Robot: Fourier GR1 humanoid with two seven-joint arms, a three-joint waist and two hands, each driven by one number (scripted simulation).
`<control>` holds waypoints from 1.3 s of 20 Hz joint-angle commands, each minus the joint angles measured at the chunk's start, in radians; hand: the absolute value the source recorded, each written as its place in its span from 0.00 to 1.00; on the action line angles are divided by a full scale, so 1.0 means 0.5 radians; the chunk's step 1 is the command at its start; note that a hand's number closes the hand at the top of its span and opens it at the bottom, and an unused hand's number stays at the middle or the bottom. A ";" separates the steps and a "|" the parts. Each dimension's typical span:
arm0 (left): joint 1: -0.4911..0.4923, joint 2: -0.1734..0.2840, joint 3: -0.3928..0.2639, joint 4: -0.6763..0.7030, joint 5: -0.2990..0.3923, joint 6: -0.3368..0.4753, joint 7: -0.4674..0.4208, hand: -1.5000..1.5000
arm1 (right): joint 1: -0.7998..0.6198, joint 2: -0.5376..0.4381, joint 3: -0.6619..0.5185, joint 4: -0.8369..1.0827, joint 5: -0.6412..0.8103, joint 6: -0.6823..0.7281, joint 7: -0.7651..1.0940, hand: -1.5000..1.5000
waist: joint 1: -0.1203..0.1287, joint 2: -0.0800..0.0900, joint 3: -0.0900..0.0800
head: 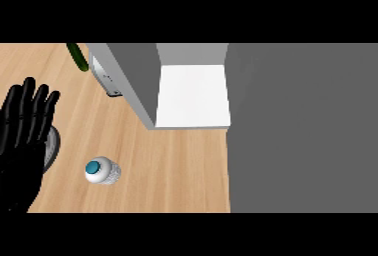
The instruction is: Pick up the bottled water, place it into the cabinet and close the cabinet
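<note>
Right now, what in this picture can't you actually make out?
- Right hand: not in the head view at all.
- Grey object: mostly hidden by the left hand.
- Green object: cut off by the top edge.
- Bottle: seen from above; only its blue cap, shoulders and part of its side show.
- Cabinet interior: only a white floor and grey walls show.

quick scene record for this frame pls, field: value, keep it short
bottle: bottled water upright on the wooden counter, blue cap up, not held
cabinet: cabinet door open, white floor inside, no bottle in it
left hand: left hand open, fingers straight, at view's left edge, apart from the bottle
right hand: not in view
other: green object at top left, partly hidden
</note>
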 commanded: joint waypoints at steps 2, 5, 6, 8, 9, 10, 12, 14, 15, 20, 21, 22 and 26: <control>-0.051 0.093 0.049 -0.055 0.198 -0.178 0.093 0.00 | 0.083 0.054 0.053 -0.107 0.038 -0.004 0.008 0.00 | 0.036 -0.043 0.012; 0.092 0.238 0.140 0.015 0.442 -0.491 -0.142 0.00 | 0.273 0.079 0.080 -0.357 -0.076 0.048 0.004 0.00 | 0.024 -0.049 0.010; 0.110 0.294 0.151 -0.093 0.541 -0.573 -0.074 0.00 | 0.196 0.072 0.057 -0.349 -0.117 0.047 0.035 0.00 | 0.039 -0.050 0.010; 0.280 0.200 -0.006 -0.021 0.586 -0.469 0.322 0.00 | 0.400 0.101 0.228 -0.229 -0.258 0.155 0.244 0.00 | 0.039 -0.052 0.013; 0.326 0.221 0.053 0.005 0.628 -0.513 0.247 0.00 | 0.520 0.108 0.284 -0.334 -0.255 0.156 0.309 0.00 | 0.028 -0.053 0.011; 0.297 0.232 0.073 -0.082 0.674 -0.475 0.361 0.00 | 0.438 0.063 0.259 -0.452 -0.262 0.124 0.466 0.00 | 0.037 -0.050 0.011; 0.415 0.254 0.099 -0.079 0.729 -0.586 0.273 0.00 | 0.684 0.094 0.299 -0.602 -0.303 0.154 0.407 0.00 | 0.028 -0.050 0.011; 0.582 0.245 0.113 -0.167 0.722 -0.626 0.242 0.00 | 0.833 0.104 0.403 -0.822 -0.241 0.127 0.497 0.00 | 0.032 -0.052 0.011; 0.389 0.229 0.071 -0.214 0.716 -0.488 0.458 0.00 | 0.876 0.092 0.398 -0.768 -0.252 0.185 0.435 0.00 | 0.025 -0.047 0.013; 0.803 0.216 0.159 -0.429 0.732 -0.629 0.401 0.00 | 0.986 0.077 0.287 -0.778 -0.360 0.255 0.368 0.00 | 0.039 -0.049 0.013; 0.826 0.221 0.190 -0.484 0.749 -0.643 0.413 0.00 | 0.998 0.117 0.383 -0.849 -0.255 0.209 0.411 0.00 | 0.040 -0.048 0.012; 0.807 0.171 0.113 -0.549 0.630 -0.575 0.454 0.00 | 0.974 0.160 0.486 -0.862 -0.163 0.157 0.443 0.00 | 0.040 -0.048 0.012; 0.858 0.159 0.162 -0.523 0.634 -0.633 0.464 0.00 | 1.051 0.144 0.476 -0.898 -0.186 0.195 0.410 0.00 | 0.040 -0.047 0.012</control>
